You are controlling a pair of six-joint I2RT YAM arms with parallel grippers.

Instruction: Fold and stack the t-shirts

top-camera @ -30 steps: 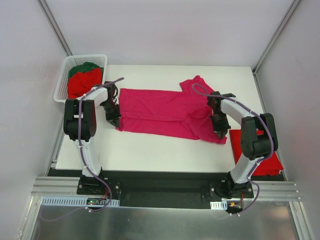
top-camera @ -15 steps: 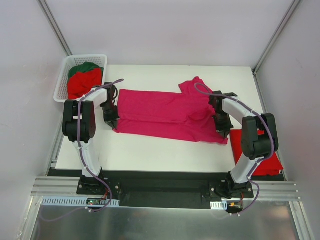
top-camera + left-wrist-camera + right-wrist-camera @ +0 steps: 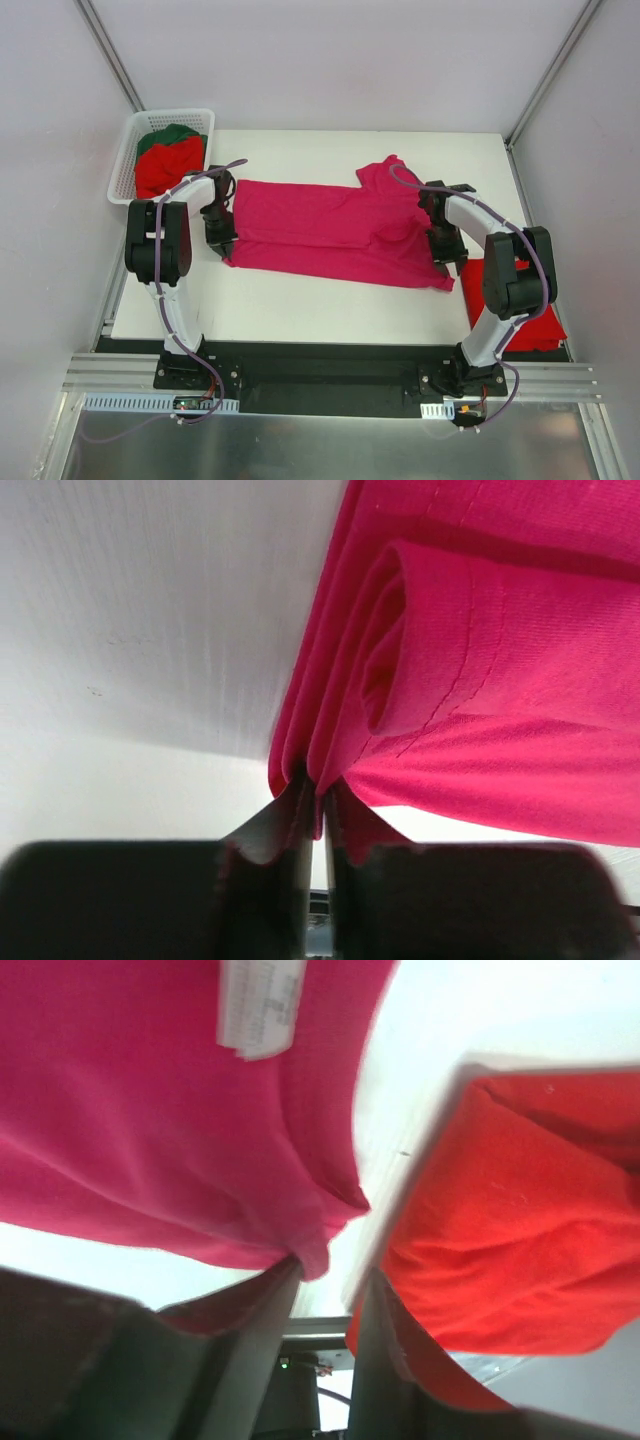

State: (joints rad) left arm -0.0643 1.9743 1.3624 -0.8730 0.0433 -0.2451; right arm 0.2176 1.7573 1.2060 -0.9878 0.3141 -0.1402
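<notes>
Where the soft magenta-pink cloth t-shirt lies folded in a long band across the white table, the left gripper pinches its layered left hem. The right gripper stands parted, gripping nothing, at its right corner, beside a folded bright red t-shirt.

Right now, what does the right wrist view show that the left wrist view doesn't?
Only the right wrist: a white label on the magenta t-shirt, the folded red t-shirt, and the right gripper with jaws parted. Only the left wrist: the left gripper shut on that shirt's rolled, layered hem. Both: the magenta t-shirt and white table.
</notes>
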